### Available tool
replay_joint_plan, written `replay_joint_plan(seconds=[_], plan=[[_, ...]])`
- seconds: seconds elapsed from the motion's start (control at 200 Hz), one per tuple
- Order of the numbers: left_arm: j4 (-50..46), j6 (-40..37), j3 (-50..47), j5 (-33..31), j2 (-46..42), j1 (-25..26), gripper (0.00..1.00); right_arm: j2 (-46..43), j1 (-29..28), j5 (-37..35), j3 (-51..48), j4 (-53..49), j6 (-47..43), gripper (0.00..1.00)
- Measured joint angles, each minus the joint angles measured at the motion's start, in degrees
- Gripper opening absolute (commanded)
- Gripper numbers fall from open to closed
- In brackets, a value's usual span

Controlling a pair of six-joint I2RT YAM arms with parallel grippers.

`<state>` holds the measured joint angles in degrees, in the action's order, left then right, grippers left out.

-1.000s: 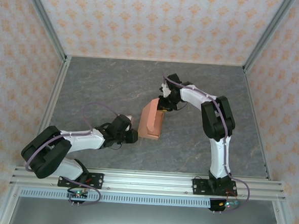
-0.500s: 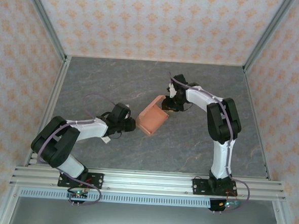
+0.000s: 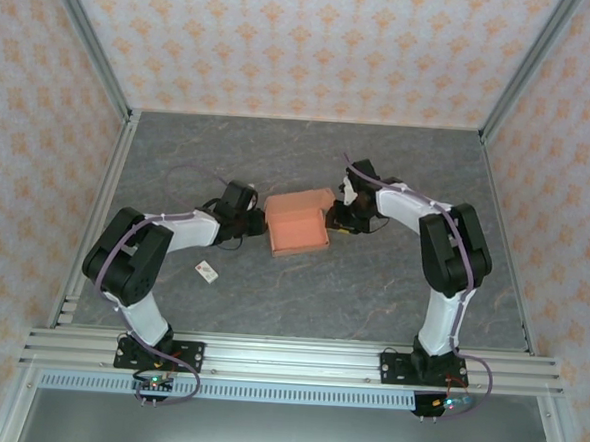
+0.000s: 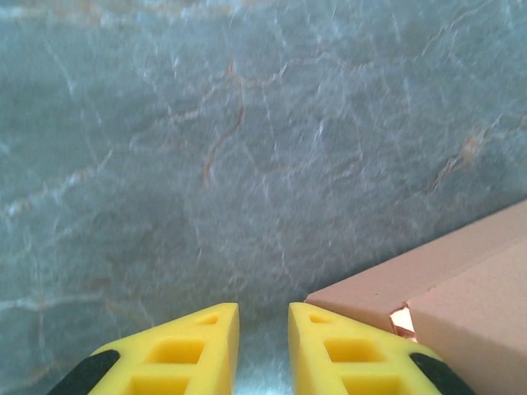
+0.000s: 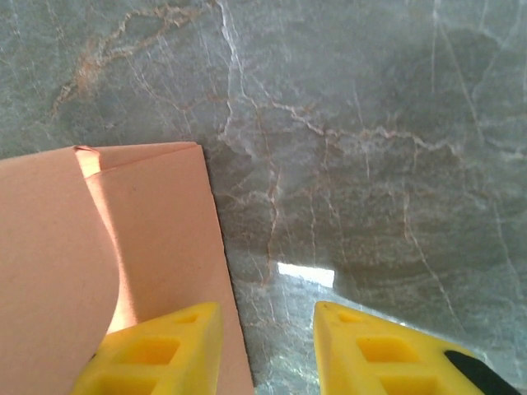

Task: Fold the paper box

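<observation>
The paper box is a salmon-orange folded carton lying flat in the middle of the grey table. My left gripper sits at its left side and my right gripper at its right side. In the left wrist view my left gripper has a narrow gap with only table between the fingers, and the box corner lies just beside the right finger. In the right wrist view my right gripper stands open. Its left finger overlaps the box's panel, whose edge runs just inside the gap.
A tiny white tag lies on the table in front of the left arm. Metal rails border the near edge and the sides, with patterned walls behind. Bare marbled table surrounds the box.
The box has turned clockwise between the grippers and now lies farther from the bases. The left gripper moved outward with it, the right one slightly back toward its base. The left arm swung away from the tag, which now shows.
</observation>
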<state>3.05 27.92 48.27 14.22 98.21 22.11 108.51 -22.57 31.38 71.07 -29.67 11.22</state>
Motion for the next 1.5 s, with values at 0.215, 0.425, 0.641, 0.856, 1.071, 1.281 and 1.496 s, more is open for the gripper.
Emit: replay_joint_plan(seconds=[0.215,0.425,0.641,0.856,1.071,1.281,1.496], plan=[[-0.20,-1.90,3.45,0.17,2.36,-2.34,0.24,-2.27,-0.17,-0.31,-3.72,1.73,1.53,0.37],[-1.31,-3.21,3.41,-0.13,2.40,-3.80,0.24,-4.50,-0.52,-3.06,-5.44,1.92,1.86,0.40],[-2.49,-4.09,1.60,-0.68,0.68,-4.59,0.28,-8.04,-0.52,-7.45,-7.13,2.27,2.03,0.46],[-5.05,-4.15,-2.80,-3.43,-10.25,-5.03,0.42,-17.00,-1.09,-13.49,-12.63,3.72,2.25,0.47],[-12.85,-3.06,-7.74,-5.57,-28.41,-7.91,0.52,-31.32,-19.54,-19.65,-18.78,9.66,-1.57,0.56],[-22.01,-1.75,-4.20,-1.81,-34.12,-16.61,0.63,-22.58,-35.15,-20.61,-14.23,20.15,-2.45,0.62],[-28.17,-3.04,5.14,-0.96,-34.27,-21.24,0.67,-6.38,-42.51,-23.26,-5.64,27.19,-0.63,0.67]])
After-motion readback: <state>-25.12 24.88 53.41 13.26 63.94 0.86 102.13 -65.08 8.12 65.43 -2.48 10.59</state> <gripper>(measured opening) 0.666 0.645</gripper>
